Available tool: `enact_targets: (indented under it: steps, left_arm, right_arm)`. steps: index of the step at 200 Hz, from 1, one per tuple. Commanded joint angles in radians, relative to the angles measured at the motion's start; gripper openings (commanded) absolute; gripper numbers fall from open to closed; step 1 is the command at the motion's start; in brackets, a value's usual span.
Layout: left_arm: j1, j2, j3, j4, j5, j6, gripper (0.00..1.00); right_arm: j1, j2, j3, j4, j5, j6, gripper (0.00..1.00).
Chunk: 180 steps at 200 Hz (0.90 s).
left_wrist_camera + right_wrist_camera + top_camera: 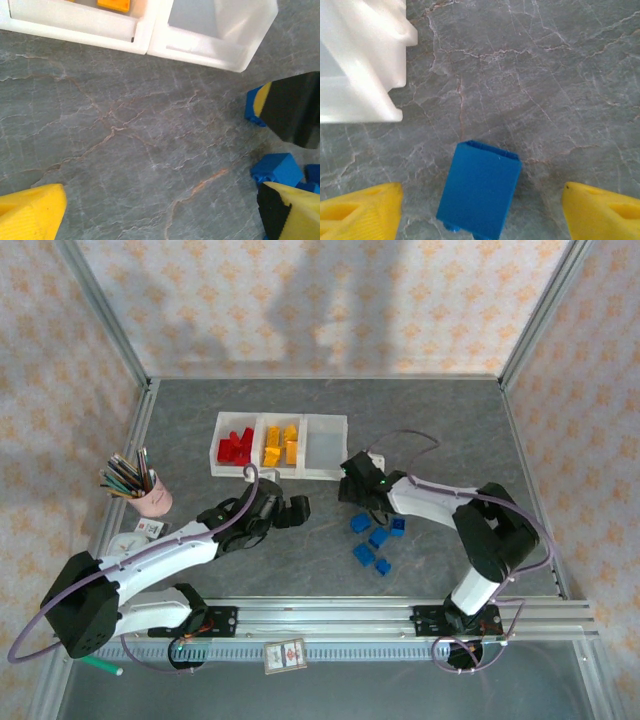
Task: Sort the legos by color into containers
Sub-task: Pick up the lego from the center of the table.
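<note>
The gray worktop (pixel 450 430) holds the white containers (pixel 281 474), 3 bins joined in 1 row at the back. The left bin has the red legos (pixel 235 447). The middle bin has the yellow legos (pixel 281 445). The right bin (pixel 322 445) has nothing in it. So the blue ones look like the job that is left.

The right gripper (pixel 485 212) is the nearer one for that job. It hangs low over the worktop, close to a corner of the right bin. Its 2 yellow fingertips (pixel 362 212) are spread apart. 1 blue lego (pixel 480 195) lies flat on the worktop right between them and touches neither. Its long side points away from the gripper, a bit tilted. That means the fingertips face its 2 long sides and can squeeze across the short way. I think a small drop and a squeeze is all it needs. The tilt may make the lego turn a little when it gets pinched.

The left gripper (pixel 160 215) is spread wide too, with bare worktop between its fingertips, and it holds nothing. The blue legos lie off to its right, so it is the farther one.

The rest of the blue legos (pixel 378 545) sit in a loose bunch nearer the front, apart from the bins.
</note>
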Motion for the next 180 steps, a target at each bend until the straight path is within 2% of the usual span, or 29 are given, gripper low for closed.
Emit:
enact_targets:
  steps: [1,60,110,157,180]
  left_arm:
    - [-0.012,0.010,-0.011,0.063,-0.023,-0.048,0.99]
    - [-0.012,0.032,-0.014,0.073,-0.015,-0.061,0.99]
    - [-0.012,0.027,-0.010,0.065,-0.026,-0.066,0.99]
    - [-0.012,-0.016,0.013,0.024,-0.062,-0.066,0.99]
    - [-0.006,-0.046,0.024,0.004,-0.091,-0.053,0.99]
  right_arm:
    - [-0.002,0.048,0.054,0.016,0.039,0.009,0.76]
    - [-0.001,0.128,0.076,0.046,0.058,-0.019,0.50]
    - [0.005,0.097,0.065,0.040,0.069,-0.050,0.27]
    - [0.036,0.013,0.142,-0.042,0.108,-0.107,0.23]
    - [0.054,-0.001,0.221,-0.073,0.085,-0.130,0.23]
